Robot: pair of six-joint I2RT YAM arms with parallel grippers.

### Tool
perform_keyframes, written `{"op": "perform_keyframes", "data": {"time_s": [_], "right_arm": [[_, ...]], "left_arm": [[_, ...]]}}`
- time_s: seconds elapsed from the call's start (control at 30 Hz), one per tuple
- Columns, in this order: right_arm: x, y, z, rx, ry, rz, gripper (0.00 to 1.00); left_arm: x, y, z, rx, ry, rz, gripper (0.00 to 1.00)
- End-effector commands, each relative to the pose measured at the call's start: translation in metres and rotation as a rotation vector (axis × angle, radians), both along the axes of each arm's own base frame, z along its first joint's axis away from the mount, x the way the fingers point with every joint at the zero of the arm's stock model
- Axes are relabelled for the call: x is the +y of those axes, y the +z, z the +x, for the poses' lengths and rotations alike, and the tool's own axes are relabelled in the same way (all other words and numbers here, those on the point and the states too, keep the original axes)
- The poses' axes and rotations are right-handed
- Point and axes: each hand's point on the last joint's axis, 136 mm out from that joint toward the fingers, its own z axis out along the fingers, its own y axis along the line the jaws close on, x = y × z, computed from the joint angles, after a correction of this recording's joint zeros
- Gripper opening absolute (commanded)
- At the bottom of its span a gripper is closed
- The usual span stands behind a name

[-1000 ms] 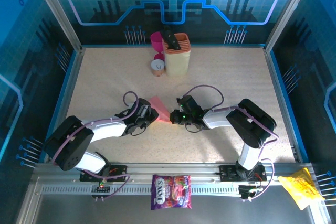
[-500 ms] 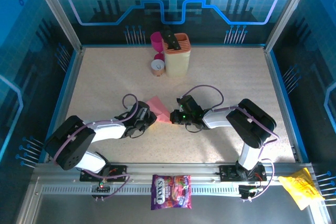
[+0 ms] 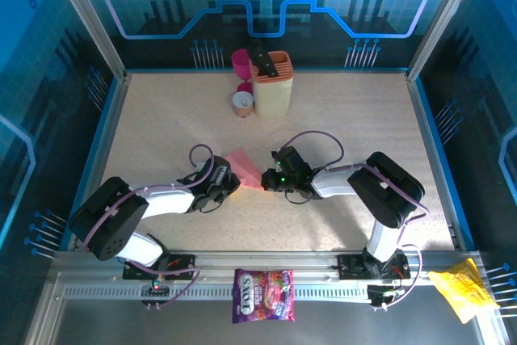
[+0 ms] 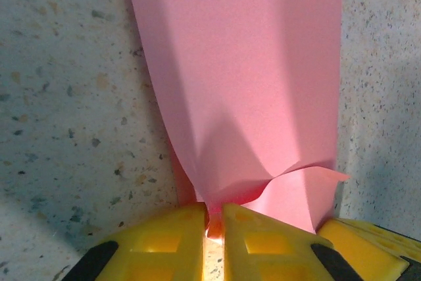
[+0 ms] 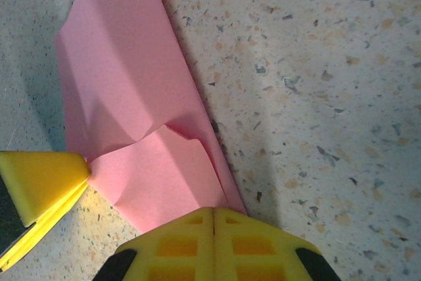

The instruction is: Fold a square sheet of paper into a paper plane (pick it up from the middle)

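The pink sheet of paper (image 3: 245, 166), folded into a narrow wedge like a paper plane, lies on the table between my two grippers near its middle. My left gripper (image 3: 230, 177) pinches its buckled near end: in the left wrist view the yellow jaws (image 4: 214, 218) stand almost together, with a fold of the paper (image 4: 243, 83) caught in the slit. My right gripper (image 3: 269, 179) is shut, and the paper's (image 5: 125, 83) creased edge runs into its closed tips (image 5: 214, 214). A yellow left fingertip (image 5: 39, 182) touches the paper's other corner in the right wrist view.
At the back stand a cream holder (image 3: 272, 82), a magenta cup (image 3: 241, 61) and a small round tin (image 3: 241, 103). A purple candy bag (image 3: 263, 295) and a yellow bag (image 3: 462, 292) lie on the near rail. Blue walls fence the table.
My left gripper has closed on the paper's end and pushed in slightly. The paper has bunched and risen there. The right arm has not moved.
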Motion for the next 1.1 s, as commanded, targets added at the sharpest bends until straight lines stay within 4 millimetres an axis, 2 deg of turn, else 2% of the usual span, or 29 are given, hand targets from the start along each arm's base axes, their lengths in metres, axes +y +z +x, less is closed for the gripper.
{"op": "perform_keyframes", "data": {"time_s": [0.0,0.2,0.37,0.43,0.53,0.57,0.7,0.8,0.97,1.07], "right_arm": [[-0.034,-0.062,-0.047,0.195,0.012,-0.201,0.0],[-0.034,-0.062,-0.047,0.197,0.015,-0.198,0.0],[-0.03,-0.057,-0.046,0.191,0.026,-0.185,0.0],[-0.026,-0.05,-0.045,0.183,0.041,-0.174,0.0],[-0.02,-0.03,-0.037,0.142,0.075,-0.154,0.0],[-0.018,-0.02,-0.034,0.116,0.09,-0.149,0.02],[-0.016,0.016,-0.025,0.01,0.146,-0.143,0.22],[-0.011,0.037,-0.026,-0.065,0.221,-0.152,0.3],[0.005,0.046,-0.036,-0.163,0.366,-0.22,0.37],[0.011,0.039,-0.045,-0.195,0.421,-0.287,0.42]], "left_arm": [[0.0,0.006,0.009,-0.032,-0.003,0.021,0.13],[-0.002,0.014,0.012,-0.053,-0.021,0.027,0.01],[-0.004,0.027,0.014,-0.068,-0.051,0.047,0.0],[-0.005,0.031,0.014,-0.065,-0.063,0.05,0.0],[-0.005,0.033,0.011,-0.039,-0.073,0.057,0.0],[-0.005,0.033,0.009,-0.024,-0.077,0.064,0.0],[-0.003,0.031,0.003,0.02,-0.075,0.075,0.0],[-0.002,0.034,0.0,0.041,-0.074,0.074,0.0],[-0.004,0.042,0.0,0.07,-0.069,0.071,0.0],[-0.006,0.045,-0.001,0.086,-0.064,0.059,0.0]]}}
